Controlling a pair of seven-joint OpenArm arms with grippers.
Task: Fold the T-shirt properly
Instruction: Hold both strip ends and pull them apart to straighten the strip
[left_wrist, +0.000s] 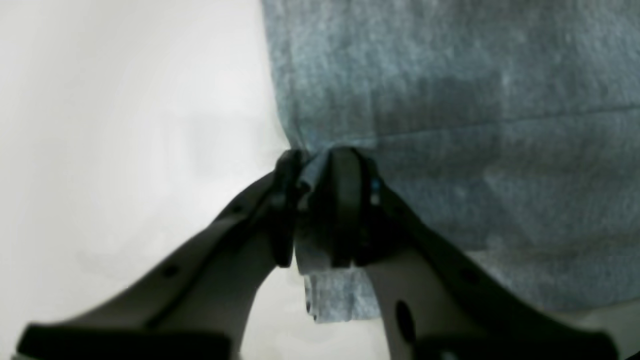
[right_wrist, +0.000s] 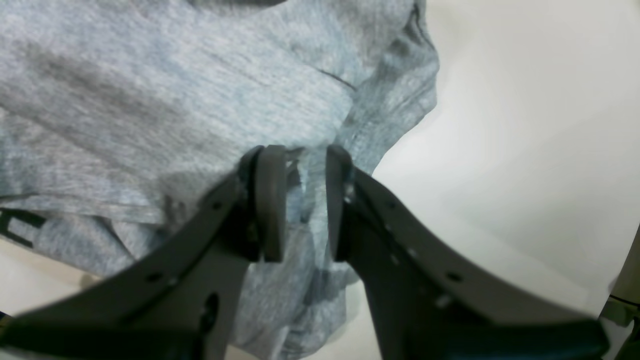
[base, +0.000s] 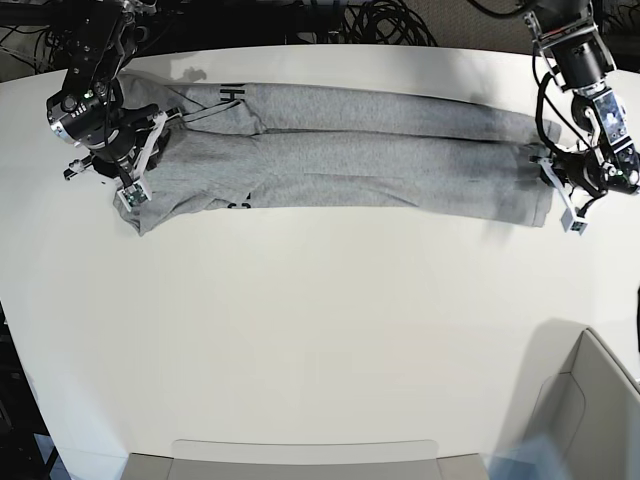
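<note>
Looking over the white bench (base: 320, 340), we found the T-shirt (base: 340, 160) stretched as a long folded band along its far edge. The left gripper (left_wrist: 315, 210) was clamped on a corner of the cloth at one end. The right gripper (right_wrist: 305, 200) hovered part open over bunched fabric at the other.
</note>
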